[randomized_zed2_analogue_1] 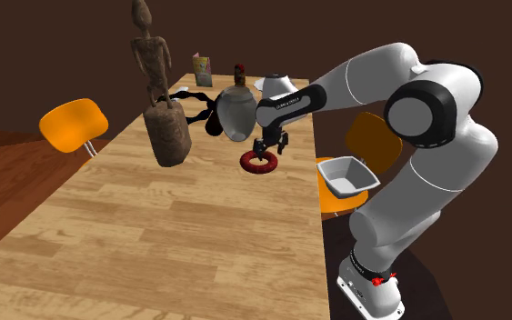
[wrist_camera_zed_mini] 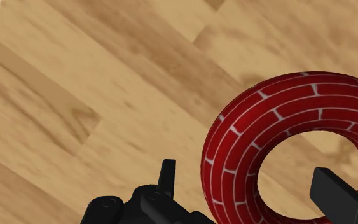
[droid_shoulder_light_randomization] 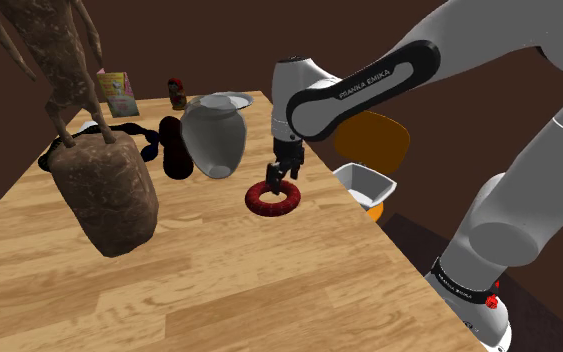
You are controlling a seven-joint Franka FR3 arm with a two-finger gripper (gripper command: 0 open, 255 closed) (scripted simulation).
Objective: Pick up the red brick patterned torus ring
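Observation:
The red brick-patterned torus ring (droid_shoulder_light_randomization: 259,204) lies flat on the wooden table (droid_shoulder_light_randomization: 219,290), near the edge at the shoulder view's right. My black gripper (droid_shoulder_light_randomization: 279,180) points down right over it. In the wrist view the gripper (wrist_camera_zed_mini: 247,175) is open, and the ring (wrist_camera_zed_mini: 234,153) has one side of its band between the fingers. One finger (wrist_camera_zed_mini: 166,173) stands outside the ring and the other (wrist_camera_zed_mini: 333,189) is in the hole; neither touches it. The second exterior view shows the ring (randomized_zed2_analogue_1: 249,165) below the gripper (randomized_zed2_analogue_1: 265,149).
A grey vase (droid_shoulder_light_randomization: 212,135) stands just behind the ring, with a dark red cylinder (droid_shoulder_light_randomization: 174,147) and a black chain-like object (droid_shoulder_light_randomization: 134,133) beside it. A tall brown carved figure (droid_shoulder_light_randomization: 94,170) stands to the left, nearer the camera than the vase. A white bin (droid_shoulder_light_randomization: 364,183) sits off the table edge on an orange chair.

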